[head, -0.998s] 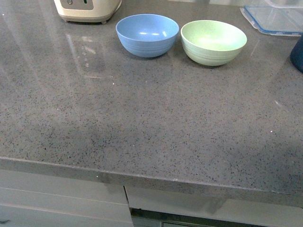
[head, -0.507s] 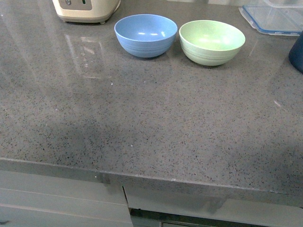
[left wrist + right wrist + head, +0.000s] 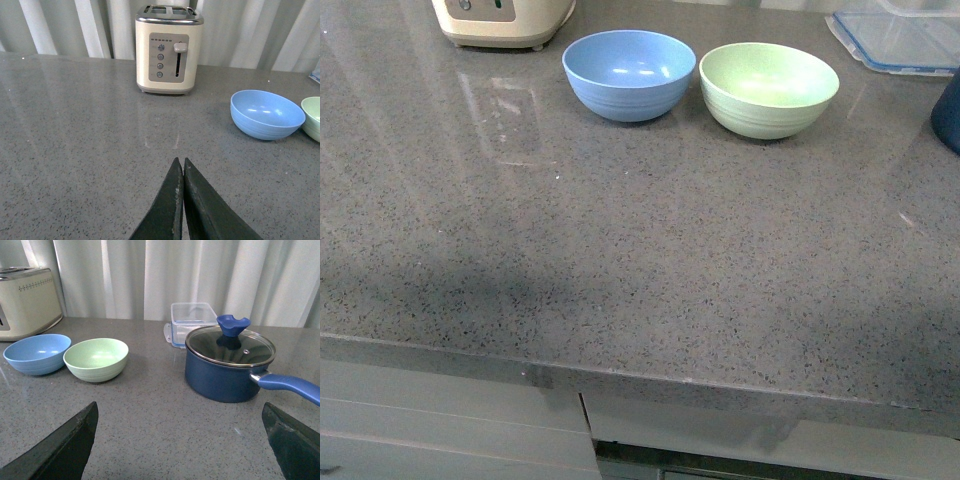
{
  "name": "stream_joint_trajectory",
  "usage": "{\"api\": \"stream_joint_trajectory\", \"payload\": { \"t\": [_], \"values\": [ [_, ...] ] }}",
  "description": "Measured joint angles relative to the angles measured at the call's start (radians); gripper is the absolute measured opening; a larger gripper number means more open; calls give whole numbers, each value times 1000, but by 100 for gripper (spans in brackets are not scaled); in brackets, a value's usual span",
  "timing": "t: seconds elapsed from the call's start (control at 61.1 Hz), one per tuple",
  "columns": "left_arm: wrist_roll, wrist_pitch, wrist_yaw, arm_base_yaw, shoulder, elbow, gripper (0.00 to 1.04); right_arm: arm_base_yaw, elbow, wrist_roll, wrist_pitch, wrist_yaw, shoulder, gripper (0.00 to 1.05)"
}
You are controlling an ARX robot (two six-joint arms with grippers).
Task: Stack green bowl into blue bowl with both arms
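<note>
The blue bowl (image 3: 629, 74) and green bowl (image 3: 769, 88) stand upright and empty, just beside each other at the far side of the grey counter (image 3: 620, 250), blue on the left. Whether their rims touch is hard to tell. The cream toaster (image 3: 169, 50) left of them has a lever, four round buttons and a row of dots, but any marks on them are too small to read. The front view cuts off all but its base. A clear container (image 3: 895, 40) runs off the top right corner, and the navy pot (image 3: 227, 365) has its handle cut by the frame edge. The left gripper (image 3: 181, 165) has its fingers pressed together on nothing. The right gripper (image 3: 179, 407) is spread wide, with only its finger ends visible.
</note>
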Motion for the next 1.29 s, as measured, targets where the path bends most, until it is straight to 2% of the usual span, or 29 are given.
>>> {"api": "stream_joint_trajectory", "payload": {
  "t": [0.049, 0.131, 0.736, 1.293],
  "values": [
    [0, 44, 1, 0, -2, -28, 4, 0, 0, 0, 0, 0, 0, 95],
    [0, 31, 1, 0, -22, -52, 4, 0, 0, 0, 0, 0, 0, 95],
    [0, -368, 1, 0, -479, -80, 4, 0, 0, 0, 0, 0, 0, 95],
    [0, -594, 0, 0, -713, -80, 4, 0, 0, 0, 0, 0, 0, 95]
  ]
}}
